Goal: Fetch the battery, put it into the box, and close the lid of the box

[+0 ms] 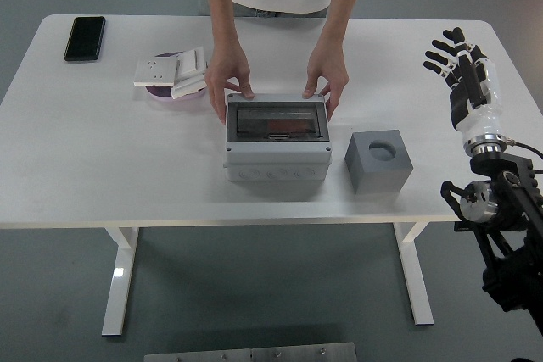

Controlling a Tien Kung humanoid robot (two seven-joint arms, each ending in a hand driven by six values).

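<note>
- I see the box [277, 139] at the middle of the white table [85, 167]: a pale grey, hard-looking rectangular case with rounded corners and a dark, see-through lid [278, 119] lying flat on top.
- Through the lid I make out a reddish strip, too unclear for me to name.
- I cannot make out the battery as such anywhere.
- Just right of the box stands a matte grey cube [378, 161] with a round hole in its top.
- Far left lies a flat, glossy black phone [85, 37].
- Between phone and box, white switch plates [172, 70] rest stacked on a round purple disc [161, 91].
- A person at the far side has the left-side hand [227, 76] and the right-side hand [328, 78] on the box's far corners, fingers curled over its edge.
- My right hand [462, 69] is raised over the table's right edge, palm upright, its black fingers spread apart and holding nothing.
</note>
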